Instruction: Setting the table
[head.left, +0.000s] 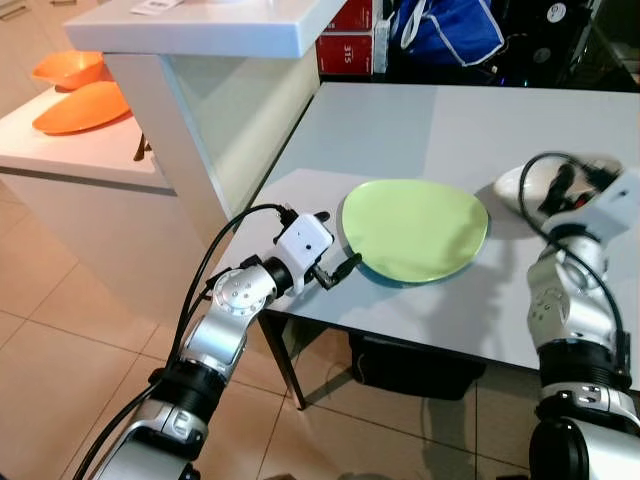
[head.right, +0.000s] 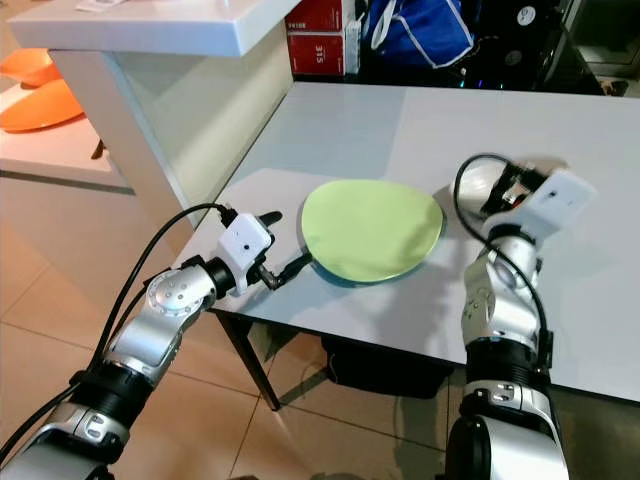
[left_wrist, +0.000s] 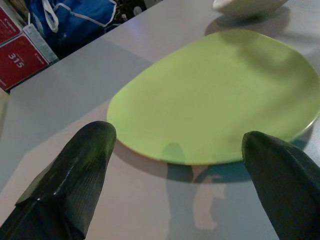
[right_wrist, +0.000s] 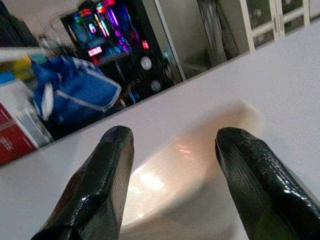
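Green plate (head.left: 415, 229) sits flat near the front edge of your grey table (head.left: 420, 125), operator. Your left gripper (head.left: 338, 246) is just beside the plate's rim, fingers spread apart with nothing between them. Beyond the plate's other side, your right gripper (right_wrist: 172, 175) hangs over a white bowl (right_wrist: 185, 175), fingers parted too. Behind the plate, past the table's far edge, there's a blue bag (head.left: 445, 30) and red boxes (head.left: 348, 40).

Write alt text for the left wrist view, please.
A green plate lies on a grey table, just ahead of the left hand, whose two black fingers are spread open. A white bowl sits beyond the plate.
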